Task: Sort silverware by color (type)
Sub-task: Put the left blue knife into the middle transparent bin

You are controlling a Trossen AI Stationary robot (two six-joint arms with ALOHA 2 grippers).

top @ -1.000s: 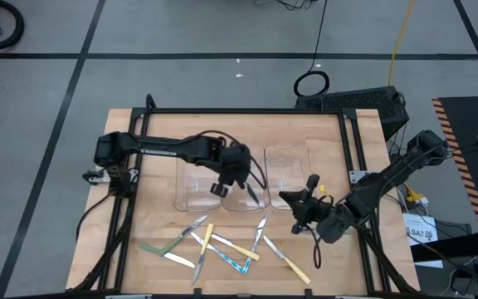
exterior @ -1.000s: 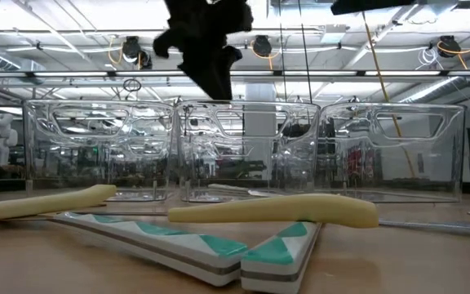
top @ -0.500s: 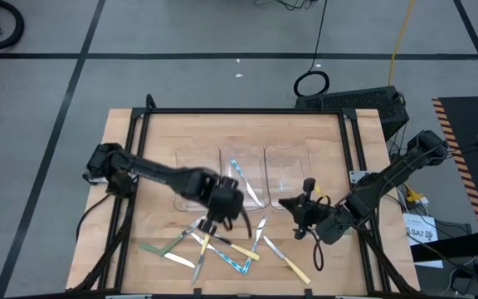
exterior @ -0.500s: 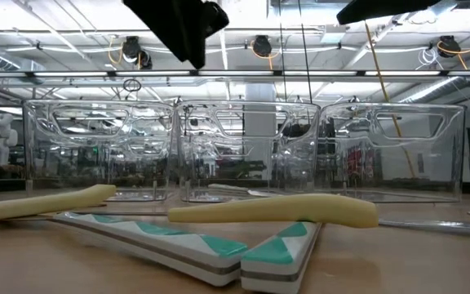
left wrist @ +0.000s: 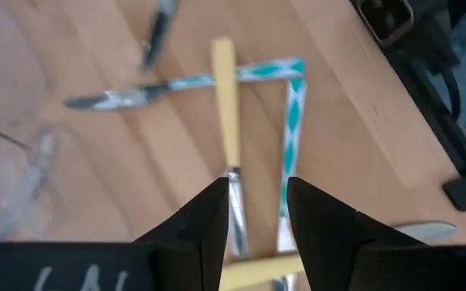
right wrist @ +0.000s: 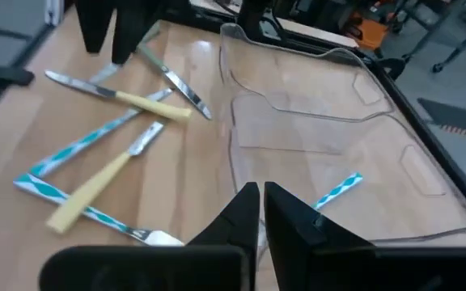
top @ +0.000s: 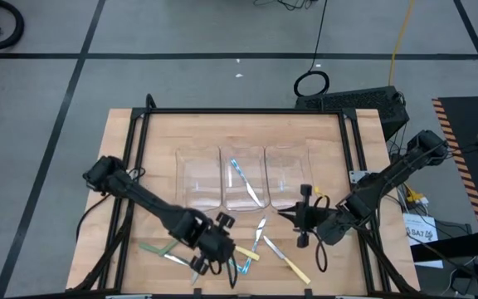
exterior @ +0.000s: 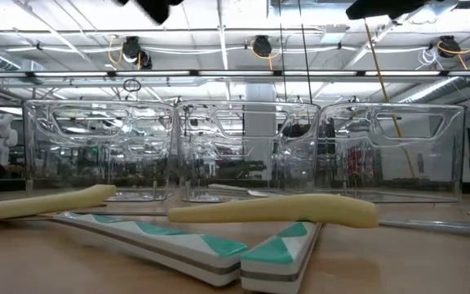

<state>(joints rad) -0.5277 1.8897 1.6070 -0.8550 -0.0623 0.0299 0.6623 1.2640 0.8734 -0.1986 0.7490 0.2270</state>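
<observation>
The silverware lies scattered on the table's near part: two green-handled pieces [top: 159, 247], yellow-handled ones [top: 292, 268] [left wrist: 226, 105] [exterior: 276, 211] and light-blue patterned ones [left wrist: 293, 121] [exterior: 178, 243]. A light-blue-handled piece [top: 238, 177] [right wrist: 338, 191] lies in the middle clear bin [top: 243, 158]. My left gripper [top: 209, 252] [left wrist: 253, 202] moves part open well above the pile, touching nothing. My right gripper [top: 304, 218] [right wrist: 261, 206] waits shut near the right bin's near side, holding nothing.
Three clear bins stand in a row across the table's middle [exterior: 243, 151], left [top: 199, 174] and right [top: 285, 170]. A black frame rail [top: 243, 111] runs round the table. Bare wood shows to the left of the pile [top: 123, 249]. Cables and a black box lie beyond the far right corner.
My left gripper has swung from above the middle bin toward the table's near edge and come down over the scattered pile. A light-blue-handled piece now shows in the middle bin where the gripper had been. My right gripper has barely shifted.
</observation>
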